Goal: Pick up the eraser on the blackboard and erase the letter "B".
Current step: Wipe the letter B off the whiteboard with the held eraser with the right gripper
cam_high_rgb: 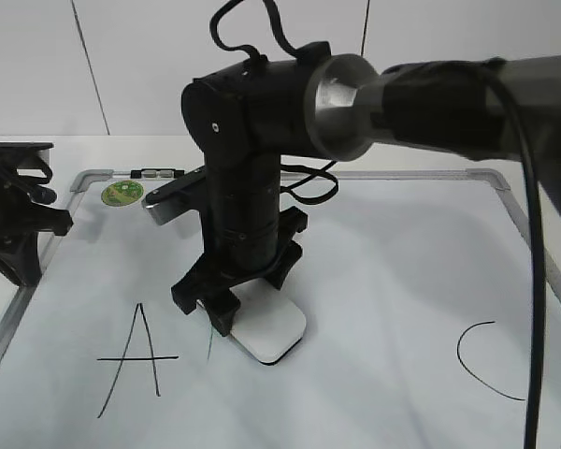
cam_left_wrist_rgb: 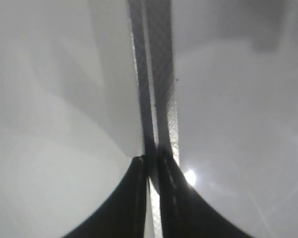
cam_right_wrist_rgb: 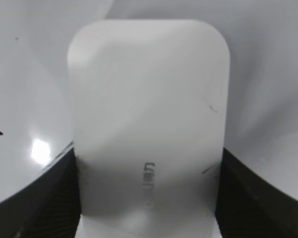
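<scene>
The white glossy eraser [cam_high_rgb: 273, 334] lies flat on the blackboard [cam_high_rgb: 402, 271], between the black "A" and the black "C". My right gripper [cam_high_rgb: 252, 295] reaches across from the right and is shut on the eraser, its fingers on both long sides. In the right wrist view the eraser [cam_right_wrist_rgb: 149, 109] fills the space between the jaws [cam_right_wrist_rgb: 148, 184]. No whole letter "B" shows; only a short thin stroke [cam_high_rgb: 210, 344] stands just left of the eraser. My left gripper [cam_high_rgb: 39, 221] is shut and empty over the board's left frame [cam_left_wrist_rgb: 159, 74].
The black "A" [cam_high_rgb: 136, 360] is at the front left, and the black "C" [cam_high_rgb: 486, 360] is at the front right, just left of the right arm's cable. A round green sticker [cam_high_rgb: 122, 194] and a small clip [cam_high_rgb: 157, 174] sit at the board's back left.
</scene>
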